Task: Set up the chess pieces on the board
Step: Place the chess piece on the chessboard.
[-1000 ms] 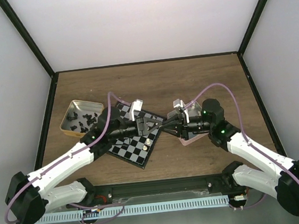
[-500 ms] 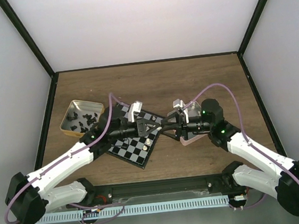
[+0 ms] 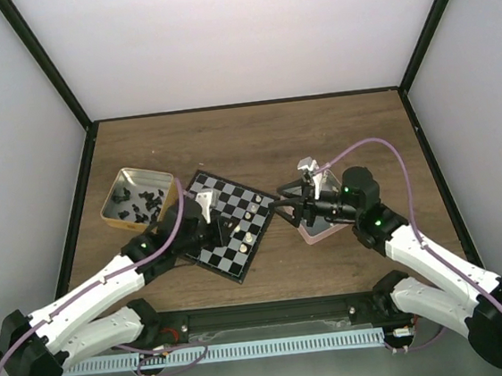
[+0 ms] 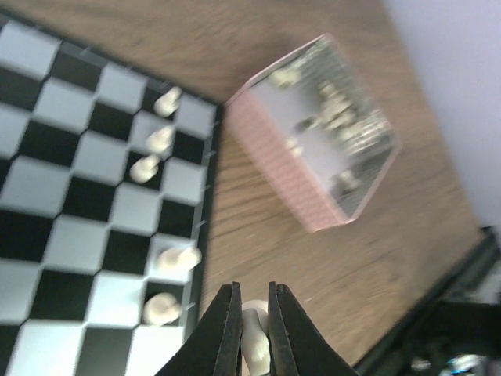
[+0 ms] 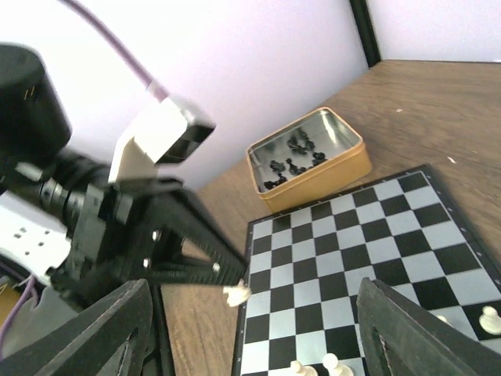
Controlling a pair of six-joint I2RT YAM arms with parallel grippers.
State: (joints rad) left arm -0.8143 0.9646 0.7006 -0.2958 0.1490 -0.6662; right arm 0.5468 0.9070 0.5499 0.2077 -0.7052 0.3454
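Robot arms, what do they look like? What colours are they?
The left arm and right arm have white shells, black round joints and tiny green lights. A purple cable loops along each. The left pincer and right pincer are black, with two fingers.

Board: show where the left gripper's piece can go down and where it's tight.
Free: the board in its middle and toward the gold tin. Crowded: its edge facing the pink tray, where white pieces stand with one gap.

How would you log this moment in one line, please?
left gripper: shut on white piece | right gripper: open, empty | board: several placed pieces along one edge
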